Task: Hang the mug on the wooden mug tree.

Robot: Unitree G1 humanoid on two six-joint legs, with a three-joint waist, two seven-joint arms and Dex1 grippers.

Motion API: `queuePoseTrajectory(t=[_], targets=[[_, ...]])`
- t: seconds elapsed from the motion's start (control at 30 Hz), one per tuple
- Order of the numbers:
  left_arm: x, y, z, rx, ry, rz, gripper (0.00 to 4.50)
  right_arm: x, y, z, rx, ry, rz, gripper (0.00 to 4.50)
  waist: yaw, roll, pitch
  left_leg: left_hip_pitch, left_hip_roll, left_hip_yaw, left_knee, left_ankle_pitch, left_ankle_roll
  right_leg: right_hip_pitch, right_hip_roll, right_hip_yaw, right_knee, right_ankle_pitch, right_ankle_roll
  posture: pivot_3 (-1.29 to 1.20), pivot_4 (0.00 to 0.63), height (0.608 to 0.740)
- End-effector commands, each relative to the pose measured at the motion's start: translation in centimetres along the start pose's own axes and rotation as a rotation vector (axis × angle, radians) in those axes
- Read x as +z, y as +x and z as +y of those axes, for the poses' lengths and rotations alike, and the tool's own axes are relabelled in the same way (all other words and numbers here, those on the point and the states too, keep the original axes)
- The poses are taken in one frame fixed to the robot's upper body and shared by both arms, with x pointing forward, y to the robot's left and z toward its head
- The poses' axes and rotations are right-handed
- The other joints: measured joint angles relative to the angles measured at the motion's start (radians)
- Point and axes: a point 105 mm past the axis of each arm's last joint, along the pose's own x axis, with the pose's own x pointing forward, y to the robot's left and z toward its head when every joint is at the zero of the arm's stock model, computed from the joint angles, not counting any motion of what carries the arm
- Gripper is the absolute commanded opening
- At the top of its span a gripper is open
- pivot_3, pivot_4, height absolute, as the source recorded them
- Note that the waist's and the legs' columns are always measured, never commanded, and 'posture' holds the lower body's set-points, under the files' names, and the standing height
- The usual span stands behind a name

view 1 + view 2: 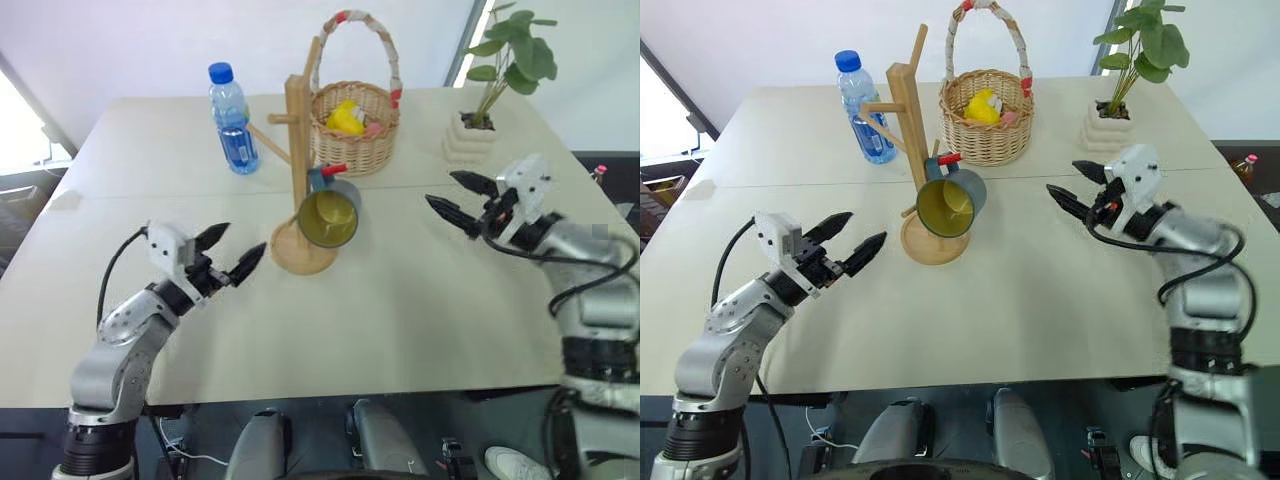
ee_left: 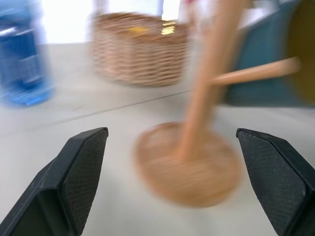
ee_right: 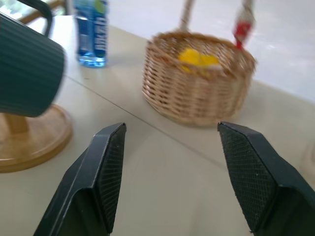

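Fingers of both the left gripper (image 1: pixel 231 252) and right gripper (image 1: pixel 455 198) are spread, nothing held. Mug (image 1: pixel 328 215) hangs on the mug tree (image 1: pixel 297 150) peg. Arms should be kept clear; the mug left undisturbed.

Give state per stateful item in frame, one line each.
mug: hanging on red-tipped peg, mouth facing camera
wooden mug tree: upright
water bottle: upright, capped
left gripper: open, empty
right gripper: open, empty
basket: upright, yellow item inside
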Motion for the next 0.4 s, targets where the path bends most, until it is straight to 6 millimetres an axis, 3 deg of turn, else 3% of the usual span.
queuePoseTrajectory(t=[0.03,0.17,0.4], targets=[[0.1,-0.7,2.2,0.146,0.003,-0.041,4.5,-0.6,-1.0,-1.7,-0.137,0.005,-0.049,3.06,0.001,0.0,0.0,0.0,0.0,0.0,0.0,0.0,0.0,0.0,0.0,0.0,0.0,0.0,0.0,0.0,0.15,0.74],[-0.7,-1.4,3.4,0.22,0.006,-0.022,4.5,-2.7,-1.8,-1.7,-0.176,0.019,-0.02,3.06,0.002,0.0,0.0,-0.001,-0.001,0.0,0.001,0.0,0.0,0.0,-0.001,0.0,-0.001,0.0,0.0,0.0,0.15,0.74],[-1.3,-1.9,3.9,0.23,0.018,-0.003,4.5,-3.4,-1.8,-1.4,-0.169,0.014,-0.017,3.06,-0.001,0.0,0.0,0.0,-0.001,0.0,0.0,0.0,0.0,0.0,-0.001,0.0,-0.001,0.0,0.0,0.0,0.15,0.74]])
